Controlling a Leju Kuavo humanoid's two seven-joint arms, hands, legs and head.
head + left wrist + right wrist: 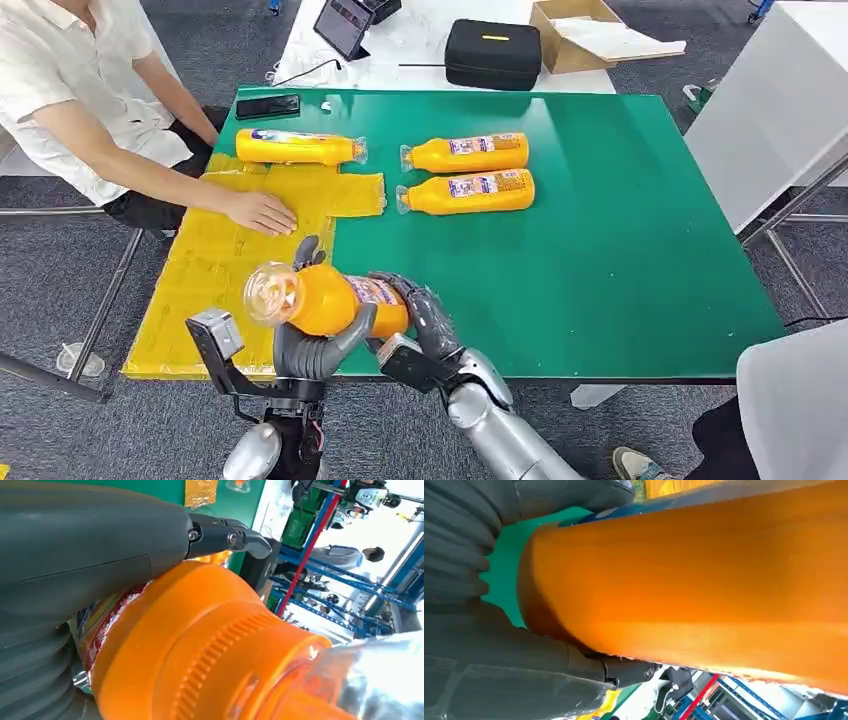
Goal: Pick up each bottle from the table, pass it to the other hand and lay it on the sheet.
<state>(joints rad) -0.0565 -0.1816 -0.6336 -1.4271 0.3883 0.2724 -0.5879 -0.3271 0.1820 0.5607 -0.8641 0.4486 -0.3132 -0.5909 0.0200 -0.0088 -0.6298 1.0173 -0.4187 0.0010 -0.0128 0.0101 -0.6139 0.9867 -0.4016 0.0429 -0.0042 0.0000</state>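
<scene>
1. Two hands are closed on one bottle (325,298), held above the counter's (620,260) near edge: left hand (312,345) under the cap end, right hand (420,320) on the base end.
2. Its long axis is seen running left-right, cap toward the sheet (210,270).
3. A person's hand (258,212) is pressed on the sheet, in the likely path.
4. One bottle (300,147) is laid at the sheet's far edge; two more (465,172) lie on the counter.

We count four orange bottles: one (325,298) held over the near edge, one (298,147) at the far end of the single yellow sheet (210,270), and two (467,153) (470,191) side by side on the one green bench (620,240).
</scene>
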